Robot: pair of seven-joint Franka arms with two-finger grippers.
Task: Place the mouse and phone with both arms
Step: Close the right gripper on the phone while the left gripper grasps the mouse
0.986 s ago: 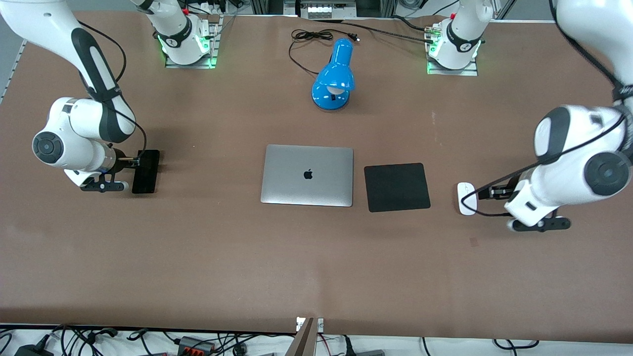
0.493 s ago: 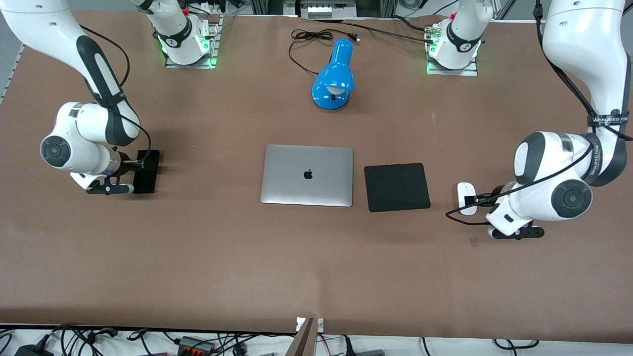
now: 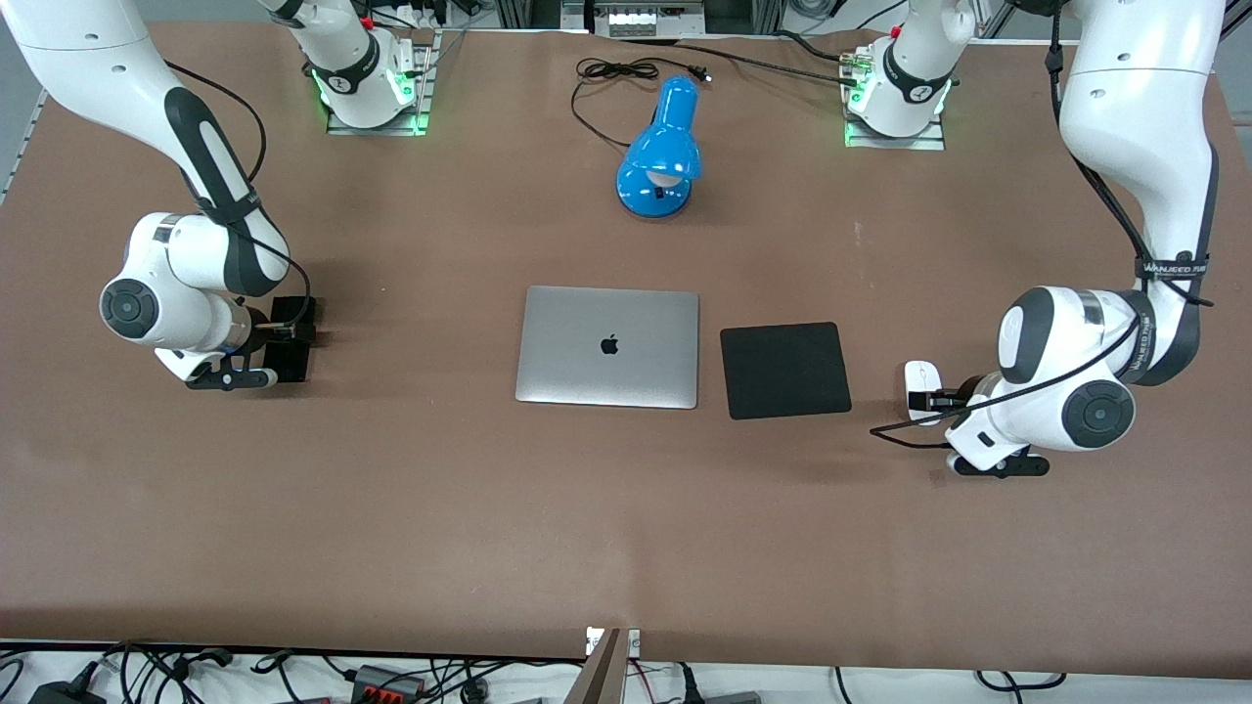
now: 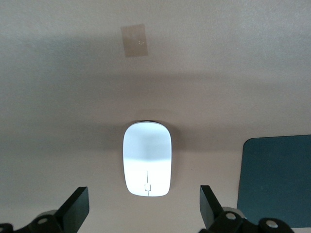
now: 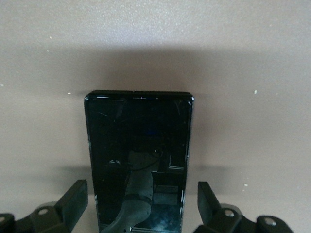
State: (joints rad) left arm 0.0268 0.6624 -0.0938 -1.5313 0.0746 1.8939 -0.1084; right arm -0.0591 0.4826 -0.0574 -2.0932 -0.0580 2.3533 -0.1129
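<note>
**Front view: mouse and phone flat on the table, grippers spread above them**

The glossy white oval mouse [image 4: 147, 159] lies beside the black square pad [image 3: 785, 370]; the left gripper [image 4: 145, 209] hovers open over it. The slim black glass phone [image 5: 138, 155] lies toward the right arm's end, under the open right gripper [image 5: 141, 206].

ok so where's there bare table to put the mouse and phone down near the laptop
The mouse pad beside the laptop is bare. Bare table also runs wide between the laptop and the front camera, and between the laptop and the phone. It is crowded at the phone, under the open right gripper, and at the mouse, under the open left gripper.
</note>
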